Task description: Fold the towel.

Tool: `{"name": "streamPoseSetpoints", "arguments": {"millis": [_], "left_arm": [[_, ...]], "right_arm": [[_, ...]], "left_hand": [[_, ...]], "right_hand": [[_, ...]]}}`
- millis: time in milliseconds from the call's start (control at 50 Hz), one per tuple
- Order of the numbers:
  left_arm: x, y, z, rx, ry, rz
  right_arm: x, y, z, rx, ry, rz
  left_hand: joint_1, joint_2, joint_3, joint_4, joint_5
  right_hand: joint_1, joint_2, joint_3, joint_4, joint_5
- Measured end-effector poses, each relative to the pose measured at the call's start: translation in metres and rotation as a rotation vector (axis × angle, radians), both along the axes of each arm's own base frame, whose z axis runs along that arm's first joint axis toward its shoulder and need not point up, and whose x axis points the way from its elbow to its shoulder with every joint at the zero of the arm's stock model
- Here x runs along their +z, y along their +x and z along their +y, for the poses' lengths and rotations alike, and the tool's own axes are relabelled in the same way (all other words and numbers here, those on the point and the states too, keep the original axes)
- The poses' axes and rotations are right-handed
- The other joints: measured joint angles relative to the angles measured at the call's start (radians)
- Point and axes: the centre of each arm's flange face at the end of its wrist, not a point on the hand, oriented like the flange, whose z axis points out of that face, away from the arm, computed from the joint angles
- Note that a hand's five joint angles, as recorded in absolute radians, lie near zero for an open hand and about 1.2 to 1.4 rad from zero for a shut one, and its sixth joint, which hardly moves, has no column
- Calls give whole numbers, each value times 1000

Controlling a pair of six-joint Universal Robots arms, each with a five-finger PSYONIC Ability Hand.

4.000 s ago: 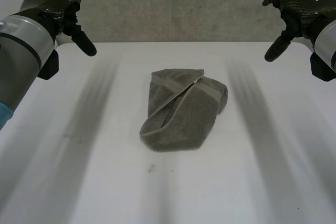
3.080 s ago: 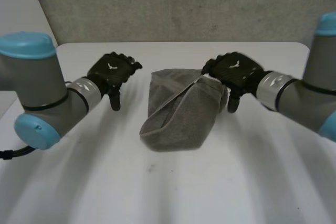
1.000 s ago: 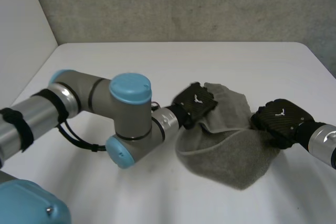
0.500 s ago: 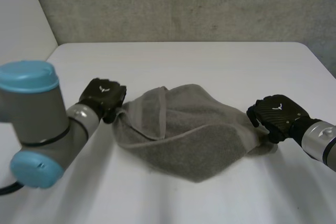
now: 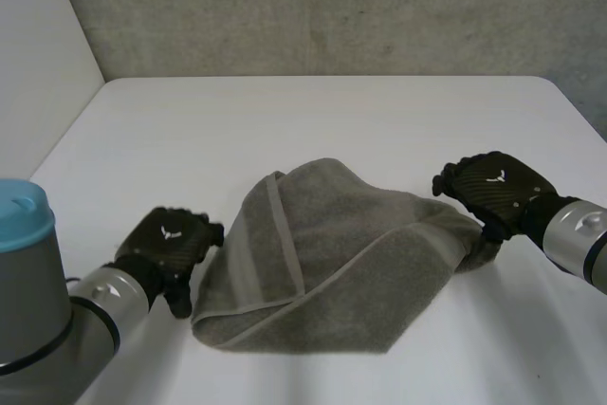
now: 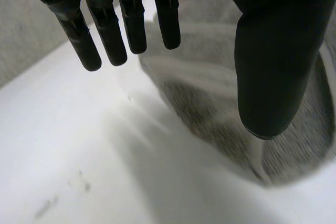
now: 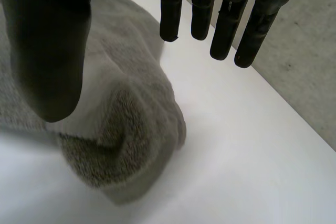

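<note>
1. Shows a grey towel (image 5: 332, 263) lying rumpled and partly doubled over on a white table (image 5: 332, 120), between both hands.
2. Places the left hand (image 5: 171, 246) just beside the towel's left edge, fingers (image 6: 107, 30) straight and spread well off the thumb, gripping nothing.
3. Places the right hand (image 5: 493, 192) at the bunched right end, fingers (image 7: 224, 24) straight, wide of the thumb, gripping nothing.

Towel (image 5: 332, 253): grey cloth, rough looped pile, smoother woven band (image 5: 286, 234) near the fingers (image 6: 107, 35) of the left hand (image 5: 169, 244); table (image 5: 313, 116) smooth, matt white; right hand (image 5: 495, 189), like it, black weave-patterned shell, faintly glossy.
</note>
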Motion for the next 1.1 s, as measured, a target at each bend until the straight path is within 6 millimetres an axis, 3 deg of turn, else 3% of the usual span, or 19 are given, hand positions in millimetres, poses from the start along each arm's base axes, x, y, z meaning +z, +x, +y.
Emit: {"name": "streamPoseSetpoints", "arguments": {"millis": [160, 260, 380, 520, 780, 980, 1100], "left_arm": [[36, -21, -14, -115, -112, 103], [43, -37, -28, -190, -130, 139], [27, -56, -53, -233, -91, 127], [-7, -70, -78, -291, -83, -4], [-46, -75, -84, -390, -111, -195], [-58, -77, -76, -408, -80, -207], [-61, -76, -74, -407, -71, -211]], "right_arm": [[19, 26, 10, 88, 51, -16], [20, 40, 8, 124, 97, -19], [12, 55, 4, 160, 167, -6], [-2, 65, 0, 172, 210, 22], [-23, 64, -7, 100, 163, 80], [-31, 62, -6, 97, 154, 92], [-22, 58, -5, 94, 124, 99]], "left_hand": [[-37, -37, -38, -37, -39], [-186, -184, -186, -183, -182], [-219, -218, -216, -217, -213], [-215, -209, -213, -212, -209], [-105, -102, -103, -103, -98], [263, 274, 266, 268, 268], [578, 592, 590, 592, 590]], "right_hand": [[0, 0, 0, 0, 9], [0, 0, 1, 2, 28], [0, 1, 2, 2, 36], [0, 1, 2, 2, 36], [21, 25, 39, 50, 97], [817, 845, 838, 850, 888], [902, 922, 942, 952, 985]]}}
